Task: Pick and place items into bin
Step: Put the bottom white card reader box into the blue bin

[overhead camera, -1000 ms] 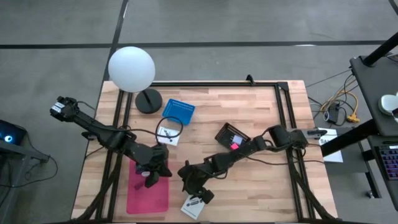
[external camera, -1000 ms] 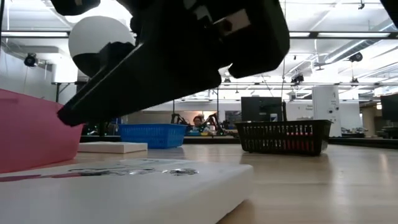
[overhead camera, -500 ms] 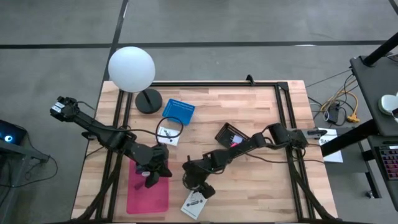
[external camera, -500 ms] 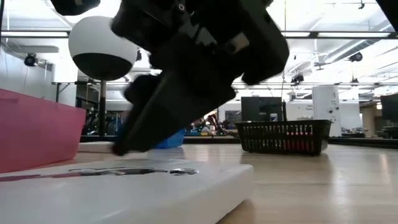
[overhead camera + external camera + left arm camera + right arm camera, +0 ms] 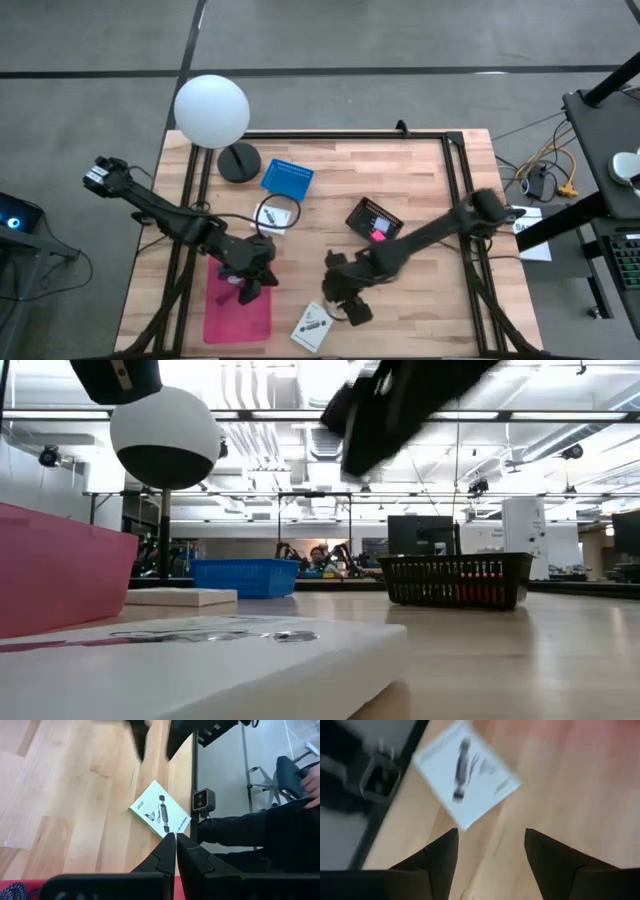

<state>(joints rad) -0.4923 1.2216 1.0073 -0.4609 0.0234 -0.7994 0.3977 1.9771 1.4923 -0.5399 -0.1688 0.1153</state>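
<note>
Lying flat: white card, dark printed marks | right hand apart, empty | left hand together

- Bench: pale wood planks, edged by a black frame.
- White globe lamp on a dark round base, at the far left corner.
- Grey floor around the bench.
- Cables and papers at the right.
- A person's dark sleeve beyond the bench edge.

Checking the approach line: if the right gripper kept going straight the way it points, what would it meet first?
Probably the white card lying flat at the table edge; the right gripper is open and empty, though depth is unclear.
</note>
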